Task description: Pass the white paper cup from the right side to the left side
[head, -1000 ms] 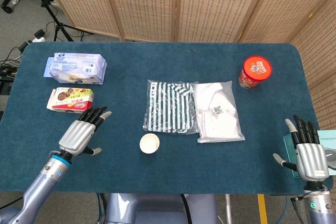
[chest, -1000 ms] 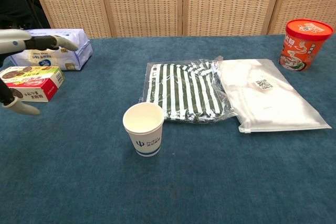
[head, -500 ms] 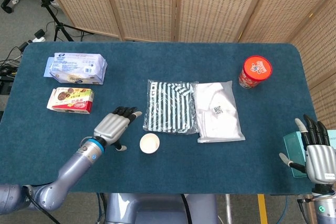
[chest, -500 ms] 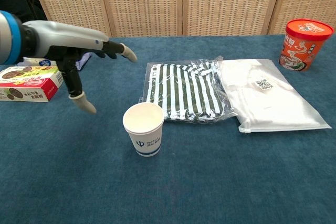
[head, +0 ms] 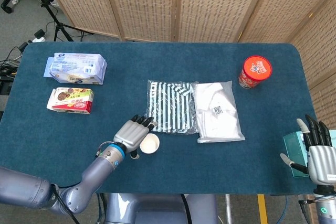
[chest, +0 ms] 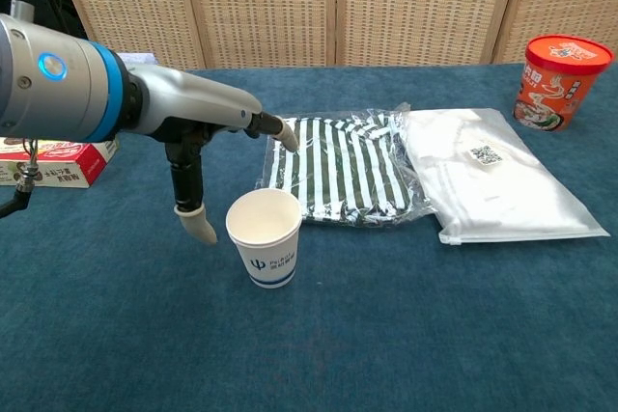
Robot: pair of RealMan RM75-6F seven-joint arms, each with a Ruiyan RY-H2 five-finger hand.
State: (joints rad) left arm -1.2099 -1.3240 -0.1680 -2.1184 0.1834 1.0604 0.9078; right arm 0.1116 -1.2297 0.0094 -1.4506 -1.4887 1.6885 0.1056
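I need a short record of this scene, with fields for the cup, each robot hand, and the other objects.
cup: white paper cup upright, empty, near the table's front edge
left robot hand: open beside the cup, not gripping
right robot hand: open, at the table's right edge
others: striped packet, white packet, red noodle tub, snack box, tissue pack

One paper cup (chest: 265, 236), two garment bags (head: 170, 106), two hands (head: 134, 132).

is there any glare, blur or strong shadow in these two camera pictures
Head view: sharp, even light, only faint shadows, mild sheen on the clear plastic bag of white clothing. Chest view: the white paper cup is crisp, the left hand close to the lens looks oversized and slightly soft.
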